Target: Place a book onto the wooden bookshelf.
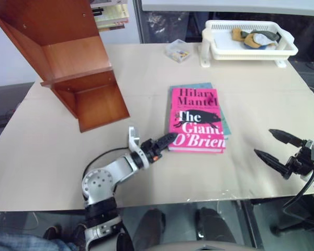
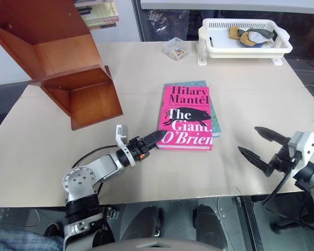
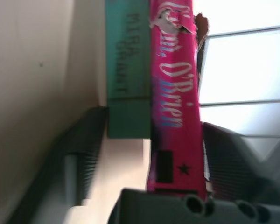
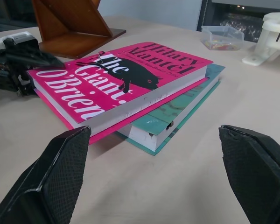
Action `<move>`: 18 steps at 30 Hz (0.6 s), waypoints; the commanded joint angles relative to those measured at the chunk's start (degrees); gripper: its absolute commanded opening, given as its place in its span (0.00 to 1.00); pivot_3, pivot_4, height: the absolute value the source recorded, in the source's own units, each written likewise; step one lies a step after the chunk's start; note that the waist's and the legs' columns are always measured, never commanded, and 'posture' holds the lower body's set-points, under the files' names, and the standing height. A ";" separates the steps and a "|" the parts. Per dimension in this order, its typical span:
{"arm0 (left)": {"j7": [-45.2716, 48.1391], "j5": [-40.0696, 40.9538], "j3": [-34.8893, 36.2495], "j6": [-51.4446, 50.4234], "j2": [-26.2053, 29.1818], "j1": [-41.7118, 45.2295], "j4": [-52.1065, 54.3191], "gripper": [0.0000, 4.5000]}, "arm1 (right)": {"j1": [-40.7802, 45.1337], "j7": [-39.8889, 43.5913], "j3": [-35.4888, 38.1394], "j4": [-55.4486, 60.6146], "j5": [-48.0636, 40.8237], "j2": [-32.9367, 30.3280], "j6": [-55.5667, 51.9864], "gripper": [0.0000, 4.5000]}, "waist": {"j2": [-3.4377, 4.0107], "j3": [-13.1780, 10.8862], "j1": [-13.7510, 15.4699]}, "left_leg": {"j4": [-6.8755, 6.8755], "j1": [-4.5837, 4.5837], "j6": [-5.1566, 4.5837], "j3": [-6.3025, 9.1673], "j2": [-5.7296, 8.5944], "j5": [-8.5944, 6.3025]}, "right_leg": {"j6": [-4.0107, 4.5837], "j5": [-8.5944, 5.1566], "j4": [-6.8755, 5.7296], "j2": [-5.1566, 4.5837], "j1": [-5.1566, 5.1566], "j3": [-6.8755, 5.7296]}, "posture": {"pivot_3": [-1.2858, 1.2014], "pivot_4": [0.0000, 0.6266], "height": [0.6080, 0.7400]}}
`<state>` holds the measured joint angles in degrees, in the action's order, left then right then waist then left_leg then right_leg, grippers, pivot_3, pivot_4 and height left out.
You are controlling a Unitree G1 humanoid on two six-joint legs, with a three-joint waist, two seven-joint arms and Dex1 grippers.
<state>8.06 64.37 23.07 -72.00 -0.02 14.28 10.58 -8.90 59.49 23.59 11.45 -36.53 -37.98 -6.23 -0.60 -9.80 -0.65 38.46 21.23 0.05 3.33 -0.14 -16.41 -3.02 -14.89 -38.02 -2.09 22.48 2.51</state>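
Book (image 1: 197,121) lies flat on table (image 1: 52,172) atop teal book (image 4: 177,116), long axis fore-aft, immediately ahead-right of L end effector (image 1: 167,140), fingers apart astride its near-left corner; R end effector (image 1: 277,146) open, farther off.

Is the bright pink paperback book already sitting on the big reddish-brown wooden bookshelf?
No, the bright pink paperback book lies on a teal-green book on the table, apart from the reddish-brown wooden bookshelf.

A lab or office test area is suggested by a broad beige desk (image 1: 52,157) set with a white plastic basket tray (image 1: 251,49) and a small clear plastic box (image 1: 177,50).
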 commanded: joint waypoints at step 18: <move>9.56 11.26 -3.14 5.79 14.22 -6.53 9.17 0.94 | 31.98 -18.81 -15.80 -22.39 21.05 2.23 -6.94 1.00 | -0.01 -0.02 -0.48 | -0.04 -0.05 0.27 -0.24 0.00 0.16 | 0.08 0.04 0.00 0.10 0.13 0.17 | 0.52 0.24 1.00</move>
<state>14.33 75.74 19.54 -68.35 13.00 7.83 16.60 22.04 42.15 8.35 -9.22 -17.67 -35.32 -12.73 -0.61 -9.82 -1.13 38.39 21.20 0.37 3.08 -0.16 -16.23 -2.90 -14.83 -38.01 -1.95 22.64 2.67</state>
